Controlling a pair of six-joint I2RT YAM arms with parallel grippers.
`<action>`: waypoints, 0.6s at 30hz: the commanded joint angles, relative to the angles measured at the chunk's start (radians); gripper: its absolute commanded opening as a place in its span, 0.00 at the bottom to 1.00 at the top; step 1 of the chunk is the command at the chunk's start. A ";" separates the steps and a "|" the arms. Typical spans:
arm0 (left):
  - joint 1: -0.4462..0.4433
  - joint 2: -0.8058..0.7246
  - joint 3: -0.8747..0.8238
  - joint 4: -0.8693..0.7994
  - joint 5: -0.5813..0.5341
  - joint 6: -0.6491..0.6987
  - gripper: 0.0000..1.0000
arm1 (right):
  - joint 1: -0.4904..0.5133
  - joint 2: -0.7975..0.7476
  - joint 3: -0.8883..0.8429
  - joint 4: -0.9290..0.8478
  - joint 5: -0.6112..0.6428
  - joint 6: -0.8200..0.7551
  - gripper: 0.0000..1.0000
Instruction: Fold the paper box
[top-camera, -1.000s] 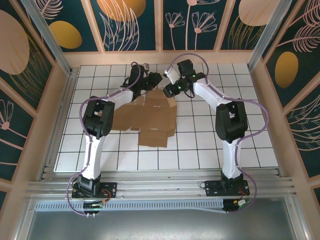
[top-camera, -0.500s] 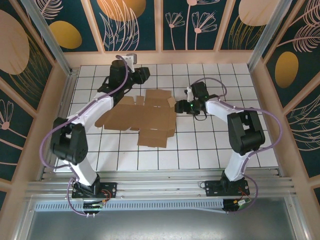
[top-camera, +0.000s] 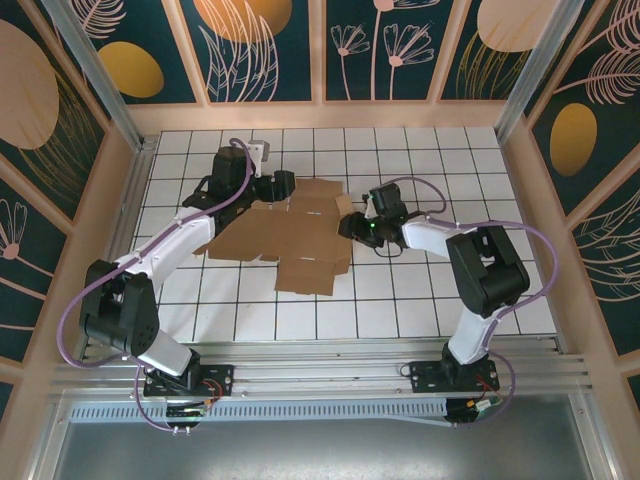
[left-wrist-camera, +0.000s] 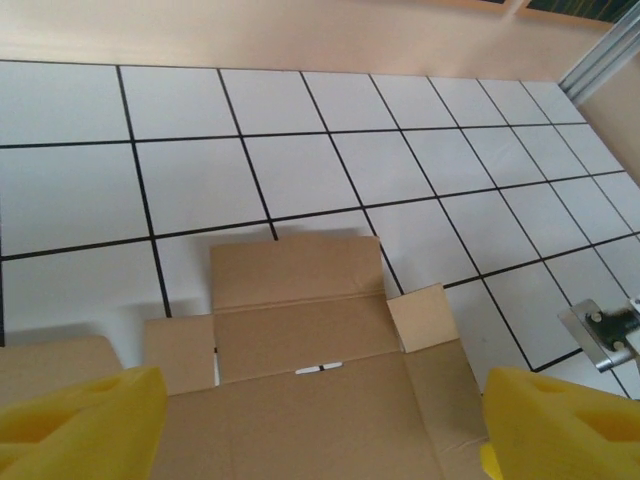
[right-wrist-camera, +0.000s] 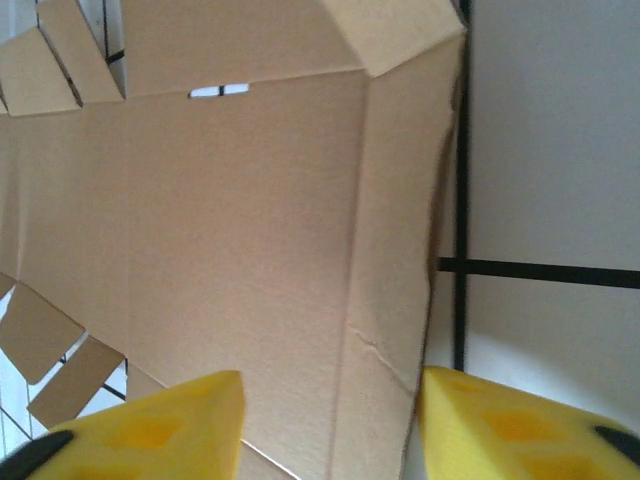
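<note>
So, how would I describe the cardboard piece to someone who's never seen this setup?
Start at the white gridded table. Near its middle lies the paper box, opened flat. Unlike the black-and-white arms beside it, it is plain brown cardboard with creases and many flaps.

Paper box (top-camera: 290, 235), unfolded brown cardboard blank, flat on the gridded table (top-camera: 400, 290), creased flaps spread

Free table (top-camera: 450, 160) (around flat paper box (top-camera: 300, 235))

Paper box (top-camera: 300, 235) plain brown; table (top-camera: 400, 295) white, black grid lines.
</note>
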 joint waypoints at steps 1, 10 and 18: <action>0.004 -0.021 0.022 -0.032 -0.061 0.010 0.86 | 0.012 0.016 0.019 0.025 0.070 0.028 0.39; 0.014 -0.004 0.048 -0.046 -0.079 -0.012 0.90 | 0.021 0.034 0.027 0.007 0.123 0.012 0.14; 0.020 0.034 0.080 -0.085 -0.016 0.088 0.92 | -0.003 0.025 0.174 -0.180 0.239 -0.319 0.00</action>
